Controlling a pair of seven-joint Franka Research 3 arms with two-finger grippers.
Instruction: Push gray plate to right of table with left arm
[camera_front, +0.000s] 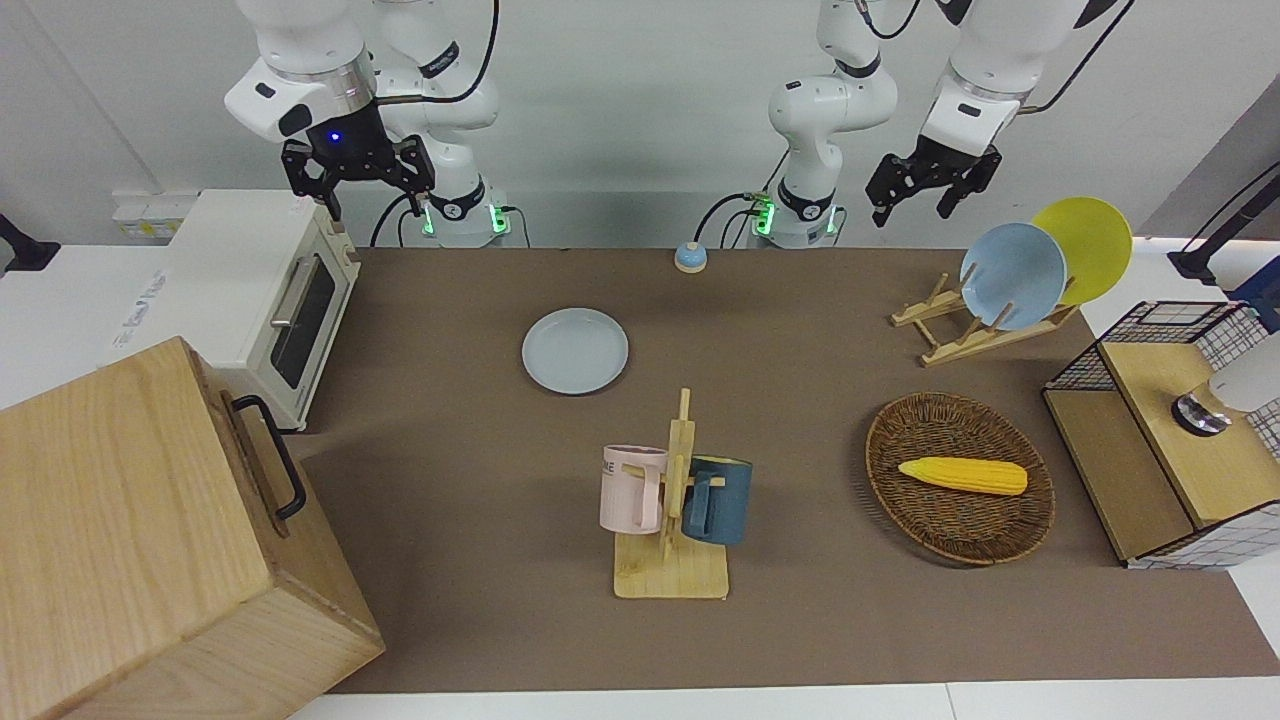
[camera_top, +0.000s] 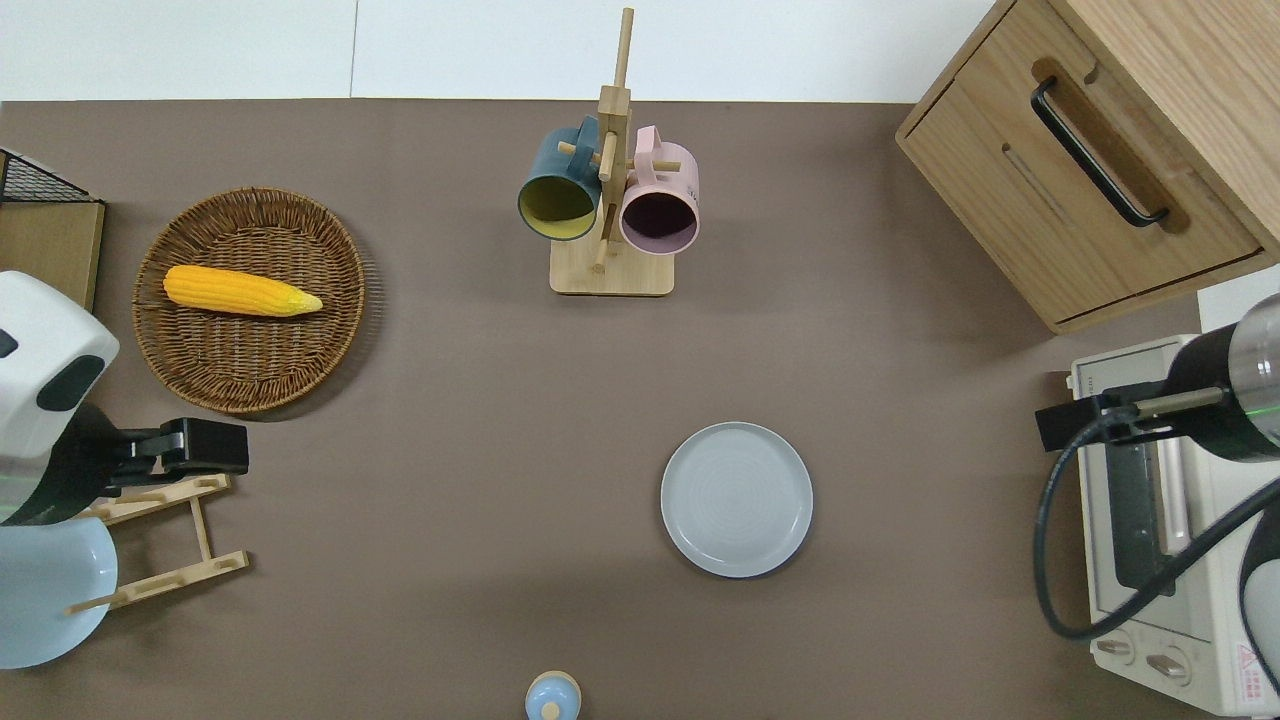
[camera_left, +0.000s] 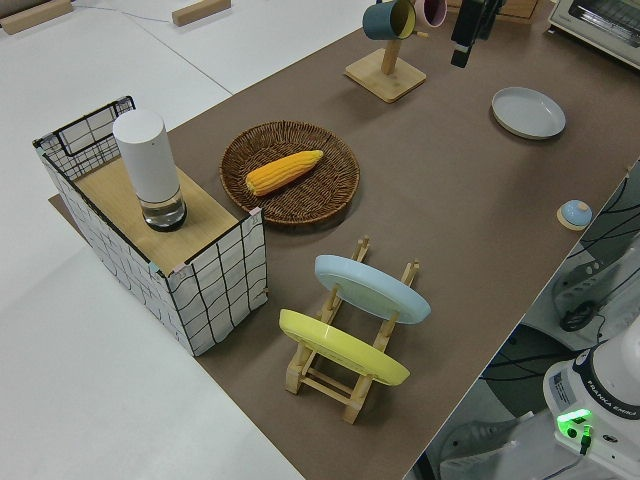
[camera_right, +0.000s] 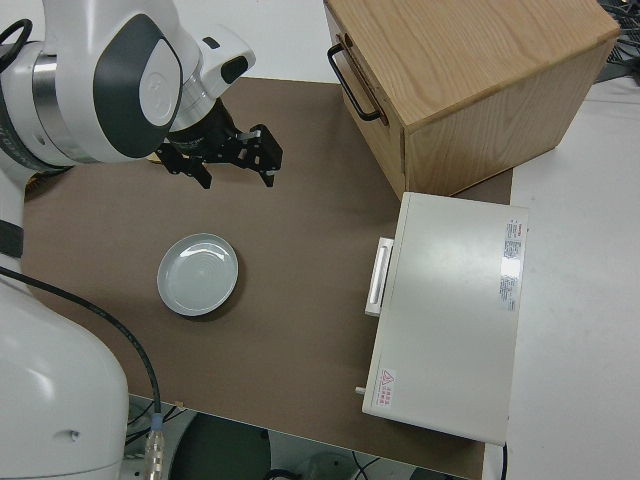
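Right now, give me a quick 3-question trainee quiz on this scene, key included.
1. True or false: the left gripper touches the gray plate.
2. What lies in the wicker basket? A) a mug B) an ear of corn C) a plate
3. How many mugs hang on the mug stand?

Key: 1. False; it hangs over the dish rack, well apart from the plate on the table. The right arm is parked. 2. B. 3. Two.
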